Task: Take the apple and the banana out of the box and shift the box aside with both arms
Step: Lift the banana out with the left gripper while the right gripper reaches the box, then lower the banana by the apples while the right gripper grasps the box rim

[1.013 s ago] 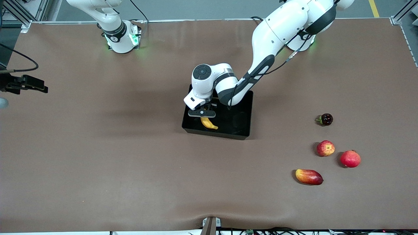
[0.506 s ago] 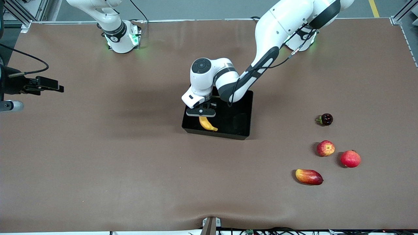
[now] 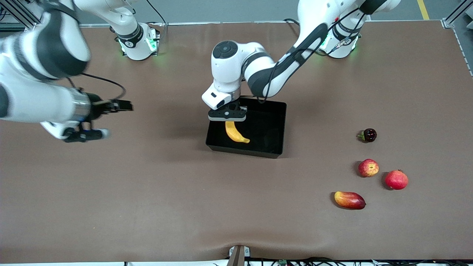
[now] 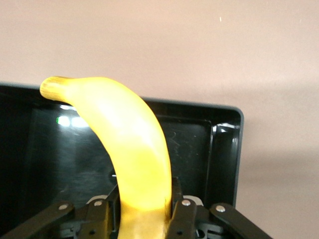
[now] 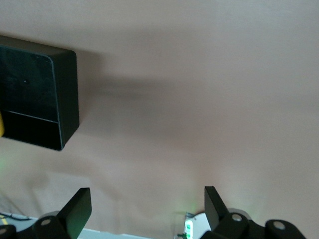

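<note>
The banana is clamped at one end in the left gripper, w/ the rest hanging down over the box — prob. so it clears the low walls. The apple lies on the counter, well apart. The right gripper, jaws apart, is held over bare counter — presumably ready for the box.

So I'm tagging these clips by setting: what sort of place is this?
Likely a robotics lab: two arms bolted to a brown-covered table, the left claw lifting a banana from a box.
</note>
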